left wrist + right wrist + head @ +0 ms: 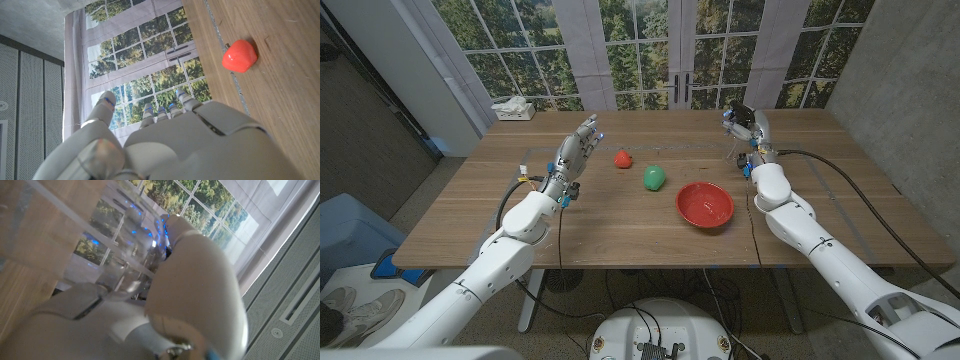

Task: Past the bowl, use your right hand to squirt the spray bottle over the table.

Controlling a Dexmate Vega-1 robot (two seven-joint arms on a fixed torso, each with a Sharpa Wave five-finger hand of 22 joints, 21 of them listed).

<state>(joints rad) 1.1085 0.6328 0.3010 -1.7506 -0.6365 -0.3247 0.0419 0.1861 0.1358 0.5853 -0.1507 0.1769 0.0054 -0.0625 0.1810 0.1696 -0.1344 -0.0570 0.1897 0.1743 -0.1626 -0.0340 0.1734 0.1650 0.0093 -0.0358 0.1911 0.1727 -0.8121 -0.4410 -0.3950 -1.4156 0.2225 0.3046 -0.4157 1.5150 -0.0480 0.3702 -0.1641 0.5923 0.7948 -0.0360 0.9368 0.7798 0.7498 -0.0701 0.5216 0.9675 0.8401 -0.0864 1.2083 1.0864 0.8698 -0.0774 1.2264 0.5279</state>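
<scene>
The right hand (744,128) is raised at about 1 o'clock on the wooden table (620,225), past the red bowl (705,204), which sits on the wood at about 3 o'clock of the table's middle. A dark-topped thing stands in the hand's grasp, and it reads as the spray bottle (742,113). In the right wrist view a clear, see-through body (120,265) lies just in front of the hand (200,295), with its fingers (172,230) curled around it, so the hand holds the bottle; how tightly I cannot tell, because the picture is blurred.

The left hand (576,148) is raised at about 10 o'clock, holding nothing, its fingers apart and pointing toward the window. In the left wrist view its palm side shows with the fingertips (106,100) spread against the glass.

Between the 2 hands lie 2 small things: a red one (623,159) at about 11 o'clock, near the left hand, and a green one (654,178) just beside it toward the bowl, apart from both. The red one (240,56) also shows on the wood in the left wrist view.

A tissue box (513,109) sits at the table's far left corner.
</scene>
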